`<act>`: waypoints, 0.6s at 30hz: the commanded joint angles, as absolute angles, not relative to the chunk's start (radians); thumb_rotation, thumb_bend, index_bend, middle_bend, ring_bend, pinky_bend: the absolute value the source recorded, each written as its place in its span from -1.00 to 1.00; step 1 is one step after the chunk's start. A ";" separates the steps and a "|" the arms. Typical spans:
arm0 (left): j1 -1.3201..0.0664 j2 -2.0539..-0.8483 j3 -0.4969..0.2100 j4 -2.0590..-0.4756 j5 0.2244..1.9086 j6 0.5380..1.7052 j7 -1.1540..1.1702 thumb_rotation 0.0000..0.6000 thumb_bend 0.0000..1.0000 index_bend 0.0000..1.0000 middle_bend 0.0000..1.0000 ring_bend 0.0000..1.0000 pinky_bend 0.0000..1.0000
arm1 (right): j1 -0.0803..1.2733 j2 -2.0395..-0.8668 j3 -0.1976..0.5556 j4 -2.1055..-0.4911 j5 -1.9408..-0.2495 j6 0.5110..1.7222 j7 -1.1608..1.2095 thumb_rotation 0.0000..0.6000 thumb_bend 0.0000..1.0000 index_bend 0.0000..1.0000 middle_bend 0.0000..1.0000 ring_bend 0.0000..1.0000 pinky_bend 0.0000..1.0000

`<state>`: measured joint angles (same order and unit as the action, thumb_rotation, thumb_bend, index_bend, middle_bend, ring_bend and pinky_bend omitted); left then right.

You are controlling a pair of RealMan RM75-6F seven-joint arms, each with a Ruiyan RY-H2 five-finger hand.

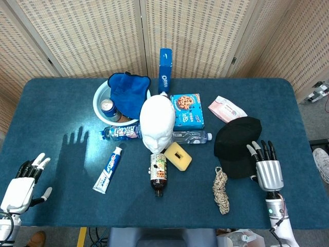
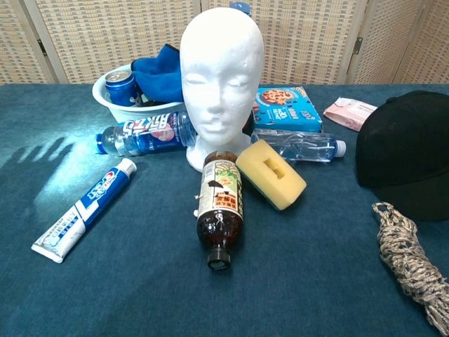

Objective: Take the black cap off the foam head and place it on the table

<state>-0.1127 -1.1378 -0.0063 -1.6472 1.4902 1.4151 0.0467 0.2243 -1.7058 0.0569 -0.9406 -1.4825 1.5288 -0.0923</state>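
The white foam head (image 1: 157,123) (image 2: 221,84) stands bare at the table's middle. On the blue table (image 1: 61,103), right of the head, lies the black cap (image 1: 235,145) (image 2: 403,151). My right hand (image 1: 267,170) is at the cap's near right edge, open and no longer holding it. The chest view does not show this hand. My left hand (image 1: 23,181) hangs open at the near left corner, holding nothing.
A coiled rope (image 1: 221,191) lies just left of my right hand. A yellow sponge (image 1: 178,156), brown bottle (image 1: 158,174), water bottles, toothpaste (image 1: 108,169), cookie box (image 1: 187,110), pink packet (image 1: 226,108) and a white basin (image 1: 103,95) with blue cloth surround the head.
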 commanded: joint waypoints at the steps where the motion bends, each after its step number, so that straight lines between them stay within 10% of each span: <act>1: -0.113 -1.137 -0.007 -1.649 1.490 1.416 0.048 1.00 -0.41 -1.00 -1.00 -1.00 -1.00 | 0.242 -1.736 0.070 -0.940 -1.476 1.501 -0.093 1.00 -1.00 -0.64 -0.75 -1.00 -1.00; 18: -0.104 -1.131 -0.006 -1.652 1.484 1.424 0.050 1.00 -0.41 -1.00 -1.00 -1.00 -1.00 | 0.235 -1.661 0.059 -1.100 -1.490 1.455 -0.100 1.00 -1.00 -0.94 -0.89 -1.00 -1.00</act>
